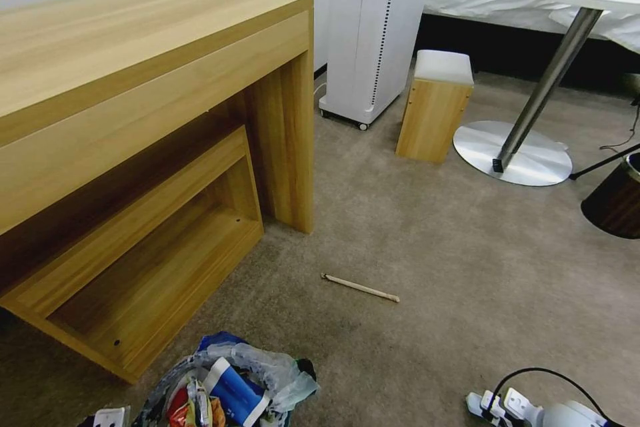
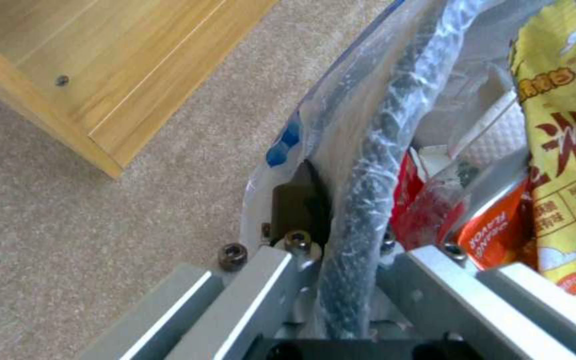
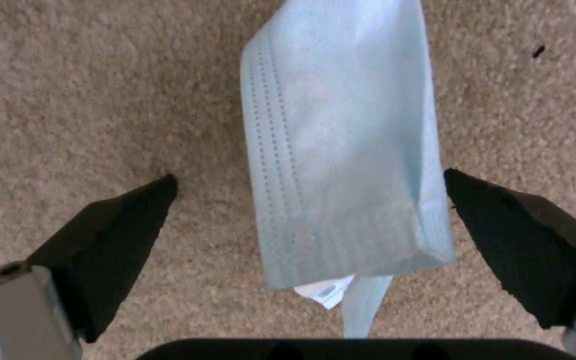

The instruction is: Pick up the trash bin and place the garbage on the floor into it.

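The right gripper hung over the floor with its fingers spread wide, a pale blue face mask lying flat between them, untouched. The left gripper had its fingers clamped on the rim of the trash bin, whose bag held wrappers. From the head camera, the bin sat low beside the wooden desk, and a thin wooden stick lay on the carpet farther ahead.

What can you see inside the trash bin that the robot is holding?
Inside the trash bin, gripped at its rim by the left gripper, lie a blue-white carton, red and orange wrappers and a yellow packet. Anything beneath them is covered.
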Robot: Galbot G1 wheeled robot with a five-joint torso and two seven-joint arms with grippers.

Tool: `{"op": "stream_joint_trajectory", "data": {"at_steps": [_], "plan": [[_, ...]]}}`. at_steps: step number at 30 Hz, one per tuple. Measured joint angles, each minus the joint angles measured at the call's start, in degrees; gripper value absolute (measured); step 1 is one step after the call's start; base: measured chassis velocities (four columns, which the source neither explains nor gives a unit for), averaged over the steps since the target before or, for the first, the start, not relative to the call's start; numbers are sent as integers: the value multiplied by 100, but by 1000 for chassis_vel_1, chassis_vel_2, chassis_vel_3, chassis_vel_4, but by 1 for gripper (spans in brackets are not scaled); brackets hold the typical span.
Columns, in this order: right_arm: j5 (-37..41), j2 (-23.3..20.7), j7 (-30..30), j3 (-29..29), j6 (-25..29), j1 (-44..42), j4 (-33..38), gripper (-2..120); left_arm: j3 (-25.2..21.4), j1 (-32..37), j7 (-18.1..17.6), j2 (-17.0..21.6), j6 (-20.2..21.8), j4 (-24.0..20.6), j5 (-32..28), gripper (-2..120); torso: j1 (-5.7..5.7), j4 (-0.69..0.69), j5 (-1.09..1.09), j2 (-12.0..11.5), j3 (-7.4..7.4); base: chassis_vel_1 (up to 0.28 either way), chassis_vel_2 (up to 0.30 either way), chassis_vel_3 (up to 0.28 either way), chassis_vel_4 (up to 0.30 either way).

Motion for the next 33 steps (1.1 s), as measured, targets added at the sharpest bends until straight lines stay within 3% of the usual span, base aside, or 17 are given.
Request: {"op": "stream_joint_trajectory", "data": {"at_steps": [14,27,33], "plan": [[124,167,20,-120,122,196,-129,100,32,12,43,-31,-16,29,113,0,0,-1,-5,2,0,0,0,0,0],[101,184,125,-65,175,114,-69,100,-323,-26,-78,130,-26,-249,-456,0,-1,4,1,-2,0,0,0,0,0],[118,186,140,-55,210,113,-55,100,-367,36,-70,122,-27,-316,-449,0,0,3,2,-3,1,0,0,0,0]]}}
